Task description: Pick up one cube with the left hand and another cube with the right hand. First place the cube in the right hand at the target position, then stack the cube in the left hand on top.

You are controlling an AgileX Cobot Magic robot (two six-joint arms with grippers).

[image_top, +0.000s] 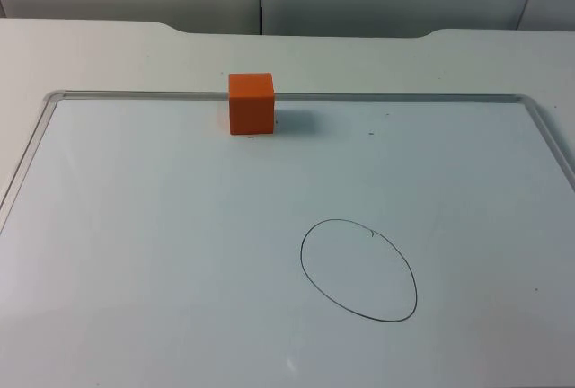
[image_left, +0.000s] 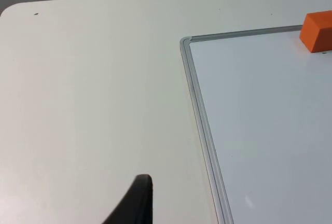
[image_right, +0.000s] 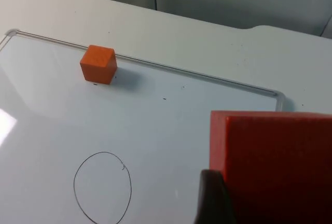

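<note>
Gripping a large red cube [image_right: 275, 164], the right gripper [image_right: 215, 198] has its fingers clamped on it, presumably carried ready for the pen-drawn circle [image_top: 359, 269] at the top view's lower centre-right on the whiteboard [image_top: 135, 253]. The orange cube [image_top: 251, 102] sits against the whiteboard's far rim, upper centre-left, untouched. The left gripper [image_left: 136, 203] hangs over the bare white table [image_left: 93, 89] beside the board's corner; I cannot tell whether its fingers are apart.
</note>
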